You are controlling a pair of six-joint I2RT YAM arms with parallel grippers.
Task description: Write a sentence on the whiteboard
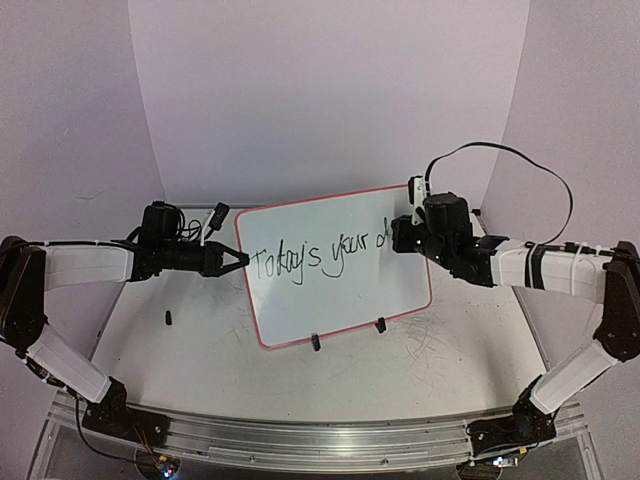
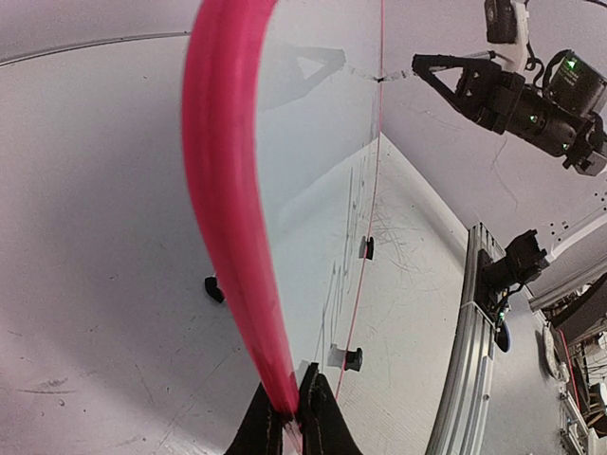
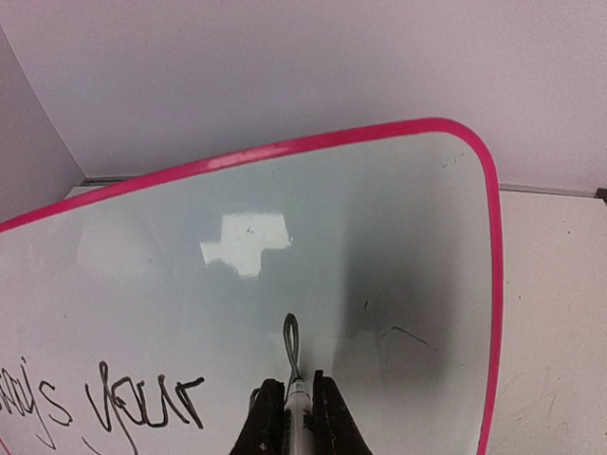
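The whiteboard (image 1: 340,290), white with a red-pink rim, stands tilted on two black clip feet (image 1: 316,342) in the middle of the table. My left gripper (image 1: 240,260) is shut on its left edge; in the left wrist view the fingers (image 2: 318,427) pinch the red rim (image 2: 228,190). My right gripper (image 1: 398,235) is shut on a marker (image 3: 302,417) whose tip touches the board's upper right area. The sentence (image 1: 318,260) reads "Today's your" in black script, followed by a fresh looped stroke (image 3: 291,343) at the marker tip. The word "your" (image 3: 142,403) lies left of it.
A small black cap-like piece (image 1: 169,318) lies on the table left of the board. Grey scribble scratches (image 1: 440,345) mark the tabletop at the right. A metal rail (image 1: 320,440) runs along the near edge. White walls stand close behind. A black cable (image 1: 530,160) arcs over my right arm.
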